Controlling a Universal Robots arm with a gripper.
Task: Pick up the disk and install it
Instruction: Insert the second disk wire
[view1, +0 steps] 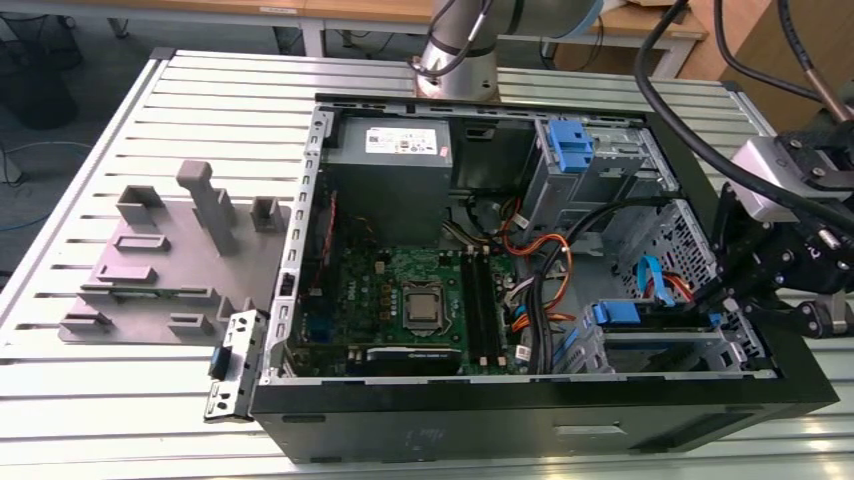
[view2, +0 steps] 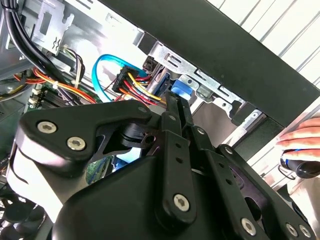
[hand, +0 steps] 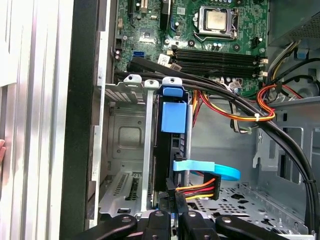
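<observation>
black linkage gripper (hand: 169, 220), fingers nearly together, poised at blue-framed silver disk (hand: 172, 117) already seated upright in grey metal drive cage (hand: 125, 135) (grip uncertain); installation apparently nearly finished.

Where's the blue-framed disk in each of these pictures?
Exterior view: the disk sits in the drive cage at the exterior view's right.
First wrist view: disk slotted in that cage.
Second wrist view: disk beside the wire plug.
Shared landmark: light-blue cable.
</observation>
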